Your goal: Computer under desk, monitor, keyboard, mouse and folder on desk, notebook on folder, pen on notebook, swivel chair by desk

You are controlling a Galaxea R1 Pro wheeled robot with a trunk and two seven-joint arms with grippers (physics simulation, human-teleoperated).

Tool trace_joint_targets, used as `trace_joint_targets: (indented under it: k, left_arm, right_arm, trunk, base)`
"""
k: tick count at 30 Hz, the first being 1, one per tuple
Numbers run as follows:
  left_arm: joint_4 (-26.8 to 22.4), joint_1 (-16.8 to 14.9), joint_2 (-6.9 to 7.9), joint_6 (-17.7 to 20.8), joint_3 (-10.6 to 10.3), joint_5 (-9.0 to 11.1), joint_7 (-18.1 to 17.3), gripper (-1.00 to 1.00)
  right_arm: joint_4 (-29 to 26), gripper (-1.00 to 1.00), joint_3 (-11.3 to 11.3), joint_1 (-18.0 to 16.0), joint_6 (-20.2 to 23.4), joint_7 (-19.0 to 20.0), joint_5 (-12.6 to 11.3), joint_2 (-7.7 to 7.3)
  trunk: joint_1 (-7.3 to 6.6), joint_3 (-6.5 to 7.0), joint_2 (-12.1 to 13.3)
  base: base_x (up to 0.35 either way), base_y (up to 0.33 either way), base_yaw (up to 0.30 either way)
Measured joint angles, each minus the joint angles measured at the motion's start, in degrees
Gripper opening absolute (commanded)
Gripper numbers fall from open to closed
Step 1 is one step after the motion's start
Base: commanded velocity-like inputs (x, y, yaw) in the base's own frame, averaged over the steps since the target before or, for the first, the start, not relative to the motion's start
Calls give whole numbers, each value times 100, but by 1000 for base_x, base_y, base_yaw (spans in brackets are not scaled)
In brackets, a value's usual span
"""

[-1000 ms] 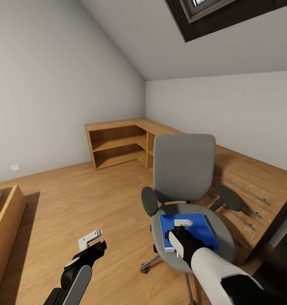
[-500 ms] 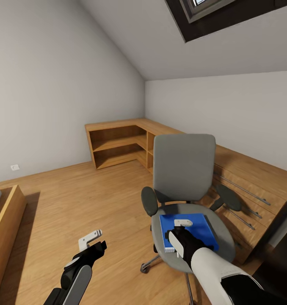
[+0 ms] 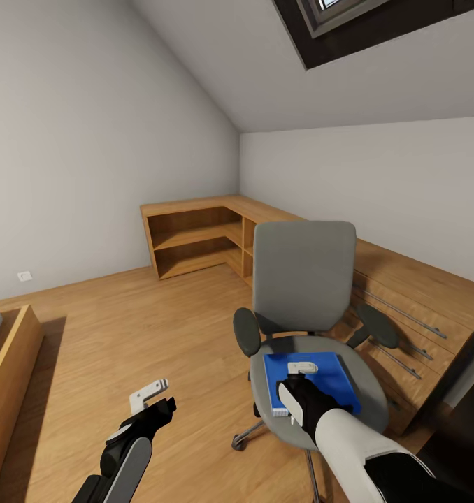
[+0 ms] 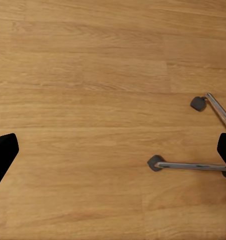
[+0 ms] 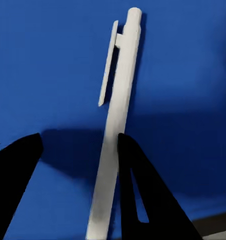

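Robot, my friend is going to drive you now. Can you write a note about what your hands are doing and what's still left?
Right gripper: open, low over the folder, a white pen lying between its fingers, not gripped.
Left gripper: open, holding nothing, over the wood floor.
The folder lies on the swivel chair seat.
Done: nothing I can confirm.
Left: folder to the desk, pen on top of the stack, chair beside the desk.

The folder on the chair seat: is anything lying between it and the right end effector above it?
Yes. A white pen lies on the blue folder, directly below the right end effector and between its fingers. Nothing else visible stands between them.
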Motion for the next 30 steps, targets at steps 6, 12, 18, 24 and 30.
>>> trace_joint_targets:
  k: [6, 12, 18, 24, 30]
  left_arm:
    - [2, -4, 0, 0, -2, 0, 0, 100]
    - [2, -3, 0, 0, -7, 0, 0, 100]
    - [0, -3, 0, 0, -7, 0, 0, 100]
    - [1, -2, 0, 0, -8, 0, 0, 100]
    - [0, -2, 0, 0, -8, 0, 0, 100]
  right_arm:
    - [36, -100, -38, 3, -41, 43, -140, 0]
    - [53, -100, -30, 5, -34, 37, -82, 0]
    - [68, -100, -34, 5, -26, 32, -77, 0]
    - [69, -100, -36, 4, -28, 31, -86, 0]
    - [65, -100, -38, 4, -27, 16, -99, 0]
  trunk:
    - [0, 0, 0]
    - [0, 0, 0]
    - [0, -1, 1]
    - [0, -1, 1]
    - [1, -1, 1]
  base:
    - [0, 0, 0]
    - [0, 0, 0]
    - [0, 0, 0]
    - [0, 0, 0]
    - [0, 0, 0]
